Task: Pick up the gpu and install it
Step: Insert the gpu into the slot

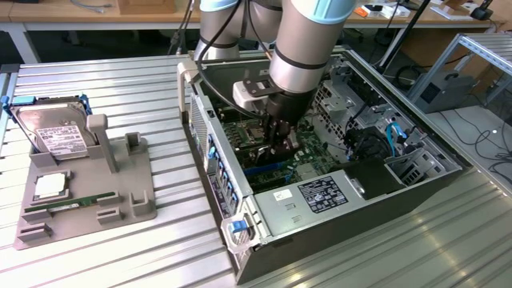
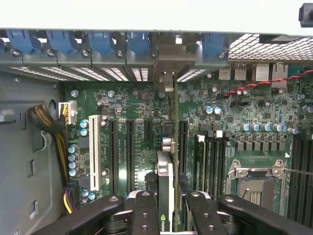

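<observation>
The gpu (image 2: 165, 172) stands edge-on inside the open computer case (image 1: 240, 240), a thin card with a silvery rim and a green logo near my fingers (image 2: 145, 211). My gripper (image 2: 168, 208) is shut on it, one dark finger on each flat side. The card runs between the black expansion slots (image 2: 129, 152) of the green motherboard (image 2: 142, 105), and its metal bracket end (image 2: 167, 81) reaches the case's rear slot openings. Whether it sits fully in a slot I cannot tell. In the exterior view my gripper (image 1: 280, 143) points down into the case over the motherboard.
On the exterior view's left a grey holder tray (image 1: 120, 198) carries a silver hard drive (image 1: 56, 139), a square chip (image 1: 50, 186) and a green memory stick (image 1: 60, 207). Blue latches (image 2: 100, 41) line the case rear. The CPU socket (image 2: 254, 183) and power supply (image 1: 320, 195) flank the card.
</observation>
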{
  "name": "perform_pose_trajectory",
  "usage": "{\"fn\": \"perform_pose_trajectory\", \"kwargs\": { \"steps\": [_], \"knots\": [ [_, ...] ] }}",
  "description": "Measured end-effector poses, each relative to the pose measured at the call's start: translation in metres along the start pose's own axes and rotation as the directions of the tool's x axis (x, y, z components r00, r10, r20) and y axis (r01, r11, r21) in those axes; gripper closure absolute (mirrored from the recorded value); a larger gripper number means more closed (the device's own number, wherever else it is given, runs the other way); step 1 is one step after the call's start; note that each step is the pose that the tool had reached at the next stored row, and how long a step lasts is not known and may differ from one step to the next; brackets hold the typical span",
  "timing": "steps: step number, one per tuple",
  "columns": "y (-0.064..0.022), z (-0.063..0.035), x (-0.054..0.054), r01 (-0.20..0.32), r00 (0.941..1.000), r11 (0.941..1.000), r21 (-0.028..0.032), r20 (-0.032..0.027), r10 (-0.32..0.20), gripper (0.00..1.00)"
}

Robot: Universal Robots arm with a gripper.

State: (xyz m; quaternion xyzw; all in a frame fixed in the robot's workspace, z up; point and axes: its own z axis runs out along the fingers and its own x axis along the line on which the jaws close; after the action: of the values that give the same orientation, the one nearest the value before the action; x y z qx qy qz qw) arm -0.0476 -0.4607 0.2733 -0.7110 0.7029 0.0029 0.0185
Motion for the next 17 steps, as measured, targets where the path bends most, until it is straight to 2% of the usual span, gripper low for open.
{"fn": "perform_pose_trajectory", "kwargs": {
  "steps": [4,8,17],
  "knots": [
    [-0.0026,0.0005,0.0001,-0.001,1.0000,1.0000,0.0000,0.0001,0.001,0.73],
    [0.0004,0.0031,-0.0001,-0.005,1.0000,1.0000,0.0003,0.0001,0.005,0.73],
    [0.0008,0.0083,0.0003,-0.007,1.0000,1.0000,0.0001,-0.0008,0.007,0.73]
  ]
}}
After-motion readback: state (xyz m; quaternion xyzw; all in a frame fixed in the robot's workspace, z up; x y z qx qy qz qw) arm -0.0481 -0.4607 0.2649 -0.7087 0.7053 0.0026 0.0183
